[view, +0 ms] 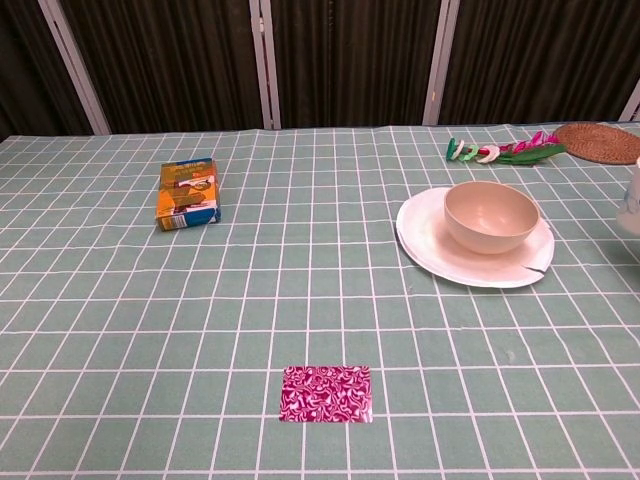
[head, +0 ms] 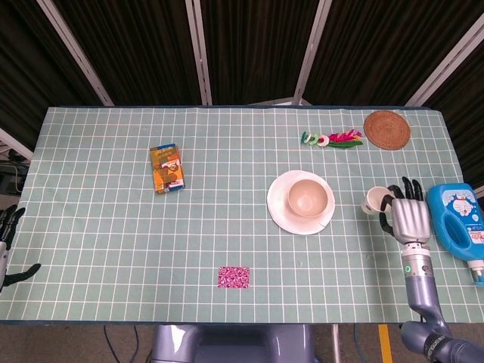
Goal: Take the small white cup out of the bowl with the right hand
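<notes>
The small white cup (head: 376,200) is out of the bowl, to the right of the plate, and my right hand (head: 406,218) grips it from its right side. Whether the cup touches the table I cannot tell. The beige bowl (head: 308,200) sits empty on the white plate (head: 281,213). In the chest view the bowl (view: 490,215) and plate (view: 430,250) show clearly, but only a sliver of the cup (view: 631,205) appears at the right edge. My left hand (head: 7,231) hangs off the table's left edge, fingers apart and holding nothing.
A blue detergent bottle (head: 460,221) lies just right of my right hand. A woven coaster (head: 386,129) and a colourful toy (head: 333,139) are at the back right. An orange box (head: 167,168) lies at the left, a magenta card (head: 234,277) near the front.
</notes>
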Robot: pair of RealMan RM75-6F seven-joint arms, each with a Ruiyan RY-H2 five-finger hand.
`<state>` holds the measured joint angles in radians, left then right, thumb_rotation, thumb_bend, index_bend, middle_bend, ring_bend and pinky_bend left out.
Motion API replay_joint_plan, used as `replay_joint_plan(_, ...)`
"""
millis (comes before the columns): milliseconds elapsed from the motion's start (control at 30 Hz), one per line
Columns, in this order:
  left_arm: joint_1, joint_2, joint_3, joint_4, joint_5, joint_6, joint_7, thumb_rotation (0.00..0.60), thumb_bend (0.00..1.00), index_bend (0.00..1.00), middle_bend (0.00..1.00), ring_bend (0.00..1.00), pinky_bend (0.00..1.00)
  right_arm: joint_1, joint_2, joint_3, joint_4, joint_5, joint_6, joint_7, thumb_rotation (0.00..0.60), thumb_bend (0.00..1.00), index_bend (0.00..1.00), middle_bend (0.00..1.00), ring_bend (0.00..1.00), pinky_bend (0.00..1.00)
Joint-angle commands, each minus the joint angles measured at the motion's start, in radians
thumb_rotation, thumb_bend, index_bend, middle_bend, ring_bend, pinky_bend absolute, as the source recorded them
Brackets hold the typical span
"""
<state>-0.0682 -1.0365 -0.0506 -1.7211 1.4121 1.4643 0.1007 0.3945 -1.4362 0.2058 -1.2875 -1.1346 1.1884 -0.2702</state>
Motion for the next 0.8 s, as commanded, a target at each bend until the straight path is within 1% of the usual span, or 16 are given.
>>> replay_joint_plan(33, -0.001, 0.0, -0.001, 0.001, -0.004, -0.003, 0.001, 0.6, 0.0, 0.0, 0.0, 0.0, 0.0, -0.004, -0.037, -0.018, 0.053, 0.013, -0.034, 0.023, 0.6, 0.41, 0.64, 0.24, 0.0, 0.0)
replay_joint_plan(200, -0.002, 0.001, -0.002, 0.004, -0.006, -0.007, -0.006, 0.6, 0.0, 0.0, 0.0, 0.0, 0.0, 0.0, -0.061, -0.021, 0.078, 0.017, -0.047, 0.018, 0.6, 0.4, 0.64, 0.24, 0.0, 0.0)
replay_joint_plan(300, -0.002, 0.002, -0.003, 0.006, -0.006, -0.006, -0.013, 0.6, 0.0, 0.0, 0.0, 0.0, 0.0, 0.001, -0.063, -0.023, 0.076, 0.02, -0.056, 0.01, 0.6, 0.38, 0.64, 0.24, 0.0, 0.0)
replay_joint_plan(367, -0.001, 0.002, -0.003, 0.007, -0.005, -0.005, -0.016, 0.6, 0.0, 0.0, 0.0, 0.0, 0.0, -0.001, -0.06, -0.026, 0.071, 0.019, -0.058, 0.009, 0.6, 0.34, 0.63, 0.21, 0.0, 0.0)
replay_joint_plan(400, -0.001, 0.003, -0.003, 0.007, -0.005, -0.004, -0.017, 0.6, 0.0, 0.0, 0.0, 0.0, 0.0, -0.001, -0.058, -0.025, 0.068, 0.019, -0.059, 0.008, 0.6, 0.32, 0.59, 0.17, 0.0, 0.0)
replay_joint_plan(433, -0.001, 0.003, -0.003, 0.007, -0.004, -0.004, -0.017, 0.6, 0.0, 0.0, 0.0, 0.0, 0.0, -0.002, -0.055, -0.026, 0.063, 0.018, -0.058, 0.009, 0.6, 0.3, 0.53, 0.11, 0.0, 0.0)
replay_joint_plan(467, -0.001, 0.003, -0.003, 0.007, -0.004, -0.003, -0.018, 0.6, 0.0, 0.0, 0.0, 0.0, 0.0, -0.003, -0.051, -0.025, 0.056, 0.015, -0.055, 0.012, 0.6, 0.28, 0.46, 0.07, 0.0, 0.0)
replay_joint_plan(500, 0.0, 0.003, -0.003, 0.007, -0.003, -0.002, -0.019, 0.6, 0.0, 0.0, 0.0, 0.0, 0.0, -0.005, -0.047, -0.025, 0.049, 0.01, -0.05, 0.016, 0.6, 0.26, 0.37, 0.03, 0.0, 0.0)
replay_joint_plan(567, 0.0, 0.003, -0.003, 0.007, -0.002, -0.002, -0.02, 0.6, 0.0, 0.0, 0.0, 0.0, 0.0, -0.012, -0.035, -0.021, 0.028, 0.002, -0.031, 0.023, 0.6, 0.23, 0.18, 0.0, 0.0, 0.0)
replay_joint_plan(633, 0.0, 0.003, -0.003, 0.007, -0.002, -0.001, -0.019, 0.6, 0.0, 0.0, 0.0, 0.0, 0.0, -0.02, -0.022, -0.018, 0.006, -0.01, -0.009, 0.031, 0.6, 0.21, 0.08, 0.0, 0.0, 0.0)
replay_joint_plan(667, 0.0, 0.003, -0.002, 0.007, 0.0, 0.0, -0.018, 0.6, 0.0, 0.0, 0.0, 0.0, 0.0, -0.03, -0.01, -0.016, -0.016, -0.025, 0.018, 0.04, 0.6, 0.21, 0.03, 0.0, 0.0, 0.0)
replay_joint_plan(700, 0.0, 0.002, -0.002, 0.007, 0.001, 0.001, -0.018, 0.6, 0.0, 0.0, 0.0, 0.0, 0.0, -0.039, 0.002, -0.02, -0.035, -0.039, 0.038, 0.044, 0.6, 0.21, 0.02, 0.0, 0.0, 0.0)
replay_joint_plan(800, 0.001, 0.002, -0.002, 0.007, 0.001, 0.002, -0.019, 0.6, 0.0, 0.0, 0.0, 0.0, 0.0, -0.06, 0.029, -0.03, -0.071, -0.065, 0.075, 0.048, 0.6, 0.2, 0.0, 0.0, 0.0, 0.0)
